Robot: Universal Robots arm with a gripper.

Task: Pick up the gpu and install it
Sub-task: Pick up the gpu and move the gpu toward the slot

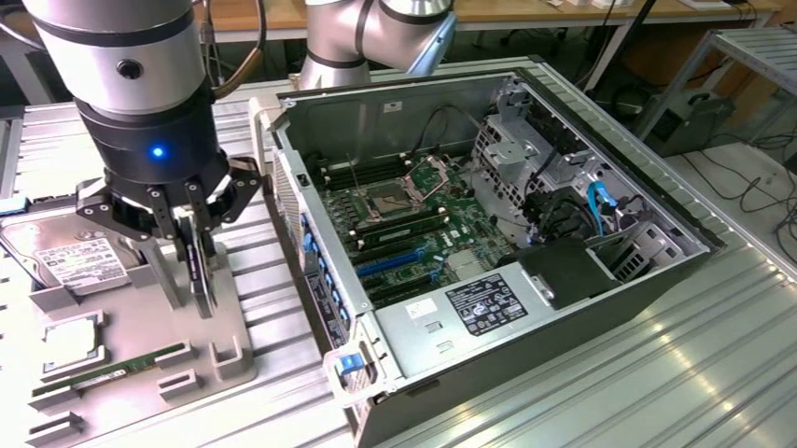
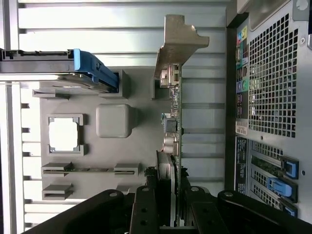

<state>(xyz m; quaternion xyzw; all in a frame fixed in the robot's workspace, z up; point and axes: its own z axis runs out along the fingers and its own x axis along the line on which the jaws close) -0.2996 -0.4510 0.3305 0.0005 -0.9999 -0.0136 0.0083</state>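
Ribbed metal bench (image 1: 697, 373) carries a grey parts tray (image 1: 237, 355) and, at 3 o'clock from it in the exterior view, an open computer case (image 1: 622, 280). The gripper (image 1: 189, 245) is down over the tray, closed on the gpu (image 1: 203, 280), which hangs on edge clear of its slot. The wrist view shows the card (image 2: 174, 107) edge-on between the fingers (image 2: 146, 204), with its silver bracket (image 2: 178, 41) at the far end. At 9 o'clock from the gripper in the exterior view lies a hard drive (image 1: 62, 257). Its white label and the sticker (image 1: 486, 306) inside the case are unreadable.
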